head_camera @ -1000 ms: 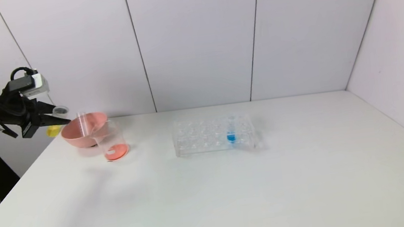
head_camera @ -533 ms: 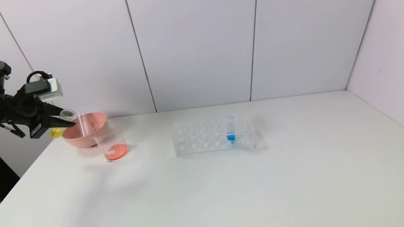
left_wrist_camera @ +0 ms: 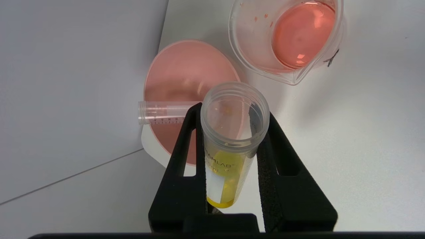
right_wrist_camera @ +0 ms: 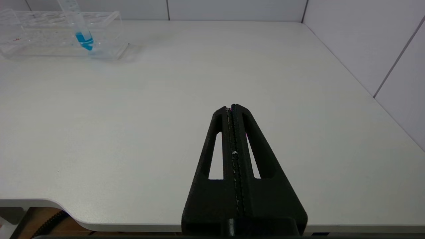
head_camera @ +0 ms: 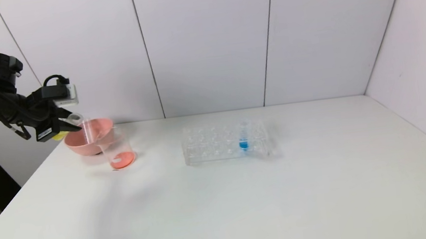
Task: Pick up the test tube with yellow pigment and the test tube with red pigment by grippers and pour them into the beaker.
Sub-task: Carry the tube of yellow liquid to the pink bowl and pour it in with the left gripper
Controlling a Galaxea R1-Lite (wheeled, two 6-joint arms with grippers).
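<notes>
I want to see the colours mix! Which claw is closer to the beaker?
Left. The left claw holds the yellow tube up beside the beaker; the right claw sits shut, far off across the table.

The left pincer (head_camera: 67, 126) hangs above the counter's (head_camera: 222, 198) far left corner, clamped on the test tube with yellow pigment (head_camera: 66, 128), whose open mouth points toward the pink bowl (head_camera: 88, 137). An empty clear tube (head_camera: 87, 130) leans in that bowl. The beaker (head_camera: 118, 150), just beside the bowl, holds red-orange liquid. Well apart, mid-counter, a clear rack (head_camera: 225, 142) carries one blue-liquid tube (head_camera: 243, 138) standing upright.
</notes>
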